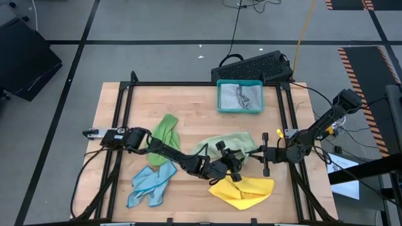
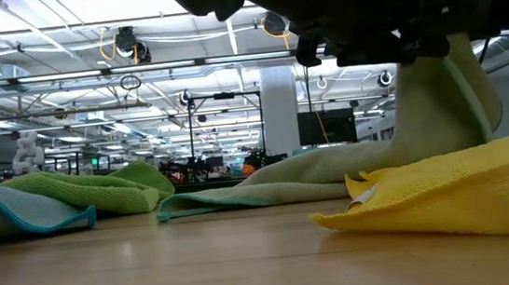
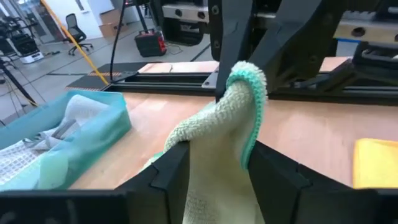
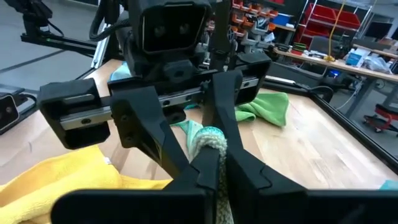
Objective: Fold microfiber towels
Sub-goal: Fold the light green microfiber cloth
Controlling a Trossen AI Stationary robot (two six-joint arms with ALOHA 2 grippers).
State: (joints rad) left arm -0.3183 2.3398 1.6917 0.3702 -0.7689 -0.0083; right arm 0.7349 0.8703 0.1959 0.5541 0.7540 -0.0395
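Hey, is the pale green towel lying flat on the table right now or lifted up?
Partly lifted. Both grippers, right and left, have a bunched edge of the pale green towel between their fingers, while its other end lies on the table.

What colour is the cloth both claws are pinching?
Pale green towel with a teal edge, clearest in the left wrist view.

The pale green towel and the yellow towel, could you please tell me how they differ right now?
The pale green towel has a raised edge pinched by the right claw, with the left claw around it; the yellow towel lies untouched on the table. The pale green one lies mid-table, the yellow one nearer the table's edge. Both are crumpled, not folded.
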